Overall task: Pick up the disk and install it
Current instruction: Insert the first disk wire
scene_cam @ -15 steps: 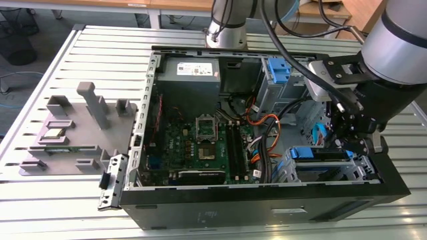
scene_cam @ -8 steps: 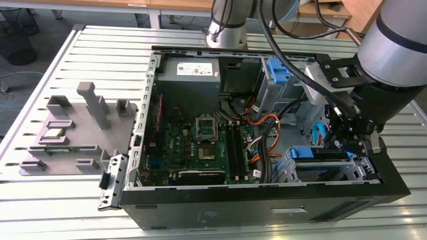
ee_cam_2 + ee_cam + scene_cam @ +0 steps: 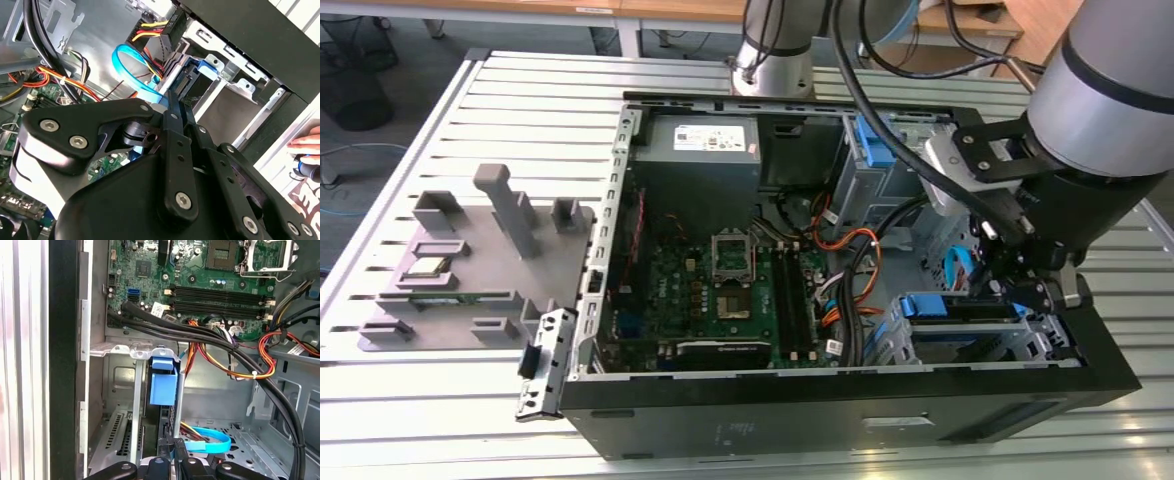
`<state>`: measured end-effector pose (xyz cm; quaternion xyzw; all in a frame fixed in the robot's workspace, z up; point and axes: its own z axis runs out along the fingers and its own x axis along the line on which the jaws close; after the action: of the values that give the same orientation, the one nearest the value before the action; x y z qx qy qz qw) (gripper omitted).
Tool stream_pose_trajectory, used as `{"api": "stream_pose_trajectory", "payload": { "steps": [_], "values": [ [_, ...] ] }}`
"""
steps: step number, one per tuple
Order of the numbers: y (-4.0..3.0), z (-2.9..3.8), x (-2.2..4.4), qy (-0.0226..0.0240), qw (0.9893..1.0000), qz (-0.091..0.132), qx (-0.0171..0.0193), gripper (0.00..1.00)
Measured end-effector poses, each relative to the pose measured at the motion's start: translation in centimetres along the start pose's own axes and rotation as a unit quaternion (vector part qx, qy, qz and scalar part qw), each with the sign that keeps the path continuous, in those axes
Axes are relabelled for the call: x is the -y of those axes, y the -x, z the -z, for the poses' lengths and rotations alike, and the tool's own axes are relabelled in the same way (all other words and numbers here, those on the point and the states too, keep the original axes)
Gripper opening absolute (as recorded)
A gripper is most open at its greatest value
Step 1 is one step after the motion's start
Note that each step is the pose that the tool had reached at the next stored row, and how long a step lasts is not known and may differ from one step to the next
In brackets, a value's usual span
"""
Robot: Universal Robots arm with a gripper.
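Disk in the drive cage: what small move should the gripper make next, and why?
Probably ease it slightly deeper along the slot: the gripper is closed beside the end of the disk, which stands edge-on inside the drive cage.

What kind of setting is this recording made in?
Likely a robotics lab set up for computer assembly: an open PC case lies on a slotted metal table, a grey parts fixture sits beside it, and the arm's gripper reaches into the drive bay.

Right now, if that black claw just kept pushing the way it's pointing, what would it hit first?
Probably the disk itself: the gripper sits right behind it, in line with the drive cage. Depth is hard to judge.
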<state>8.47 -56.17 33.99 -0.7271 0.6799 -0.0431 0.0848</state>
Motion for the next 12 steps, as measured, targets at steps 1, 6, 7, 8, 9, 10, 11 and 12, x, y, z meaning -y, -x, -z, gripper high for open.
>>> {"api": "stream_pose_trajectory", "payload": {
  "steps": [1,6,7,8,9,10,11,12],
  "values": [
    [-0.04,0.00,-0.08,-0.0021,1.0000,0.000,0.0002,0.16],
    [-0.12,-0.02,-0.46,-0.0084,1.0000,0.003,0.0001,0.16],
    [-0.12,-0.02,-0.46,-0.0085,1.0000,0.003,0.0002,0.16],
    [-0.12,-0.03,-0.46,-0.0085,1.0000,0.003,0.0002,0.16],
    [-0.12,-0.04,-0.47,-0.0085,1.0000,0.003,0.0003,0.16],
    [-0.12,-0.07,-0.53,-0.0090,1.0000,0.003,0.0004,0.16],
    [-0.12,-0.13,-0.61,-0.0099,0.9999,0.003,0.0003,0.16],
    [-0.12,-0.19,-0.69,-0.0114,0.9999,0.003,0.0002,0.16]
  ]
}}
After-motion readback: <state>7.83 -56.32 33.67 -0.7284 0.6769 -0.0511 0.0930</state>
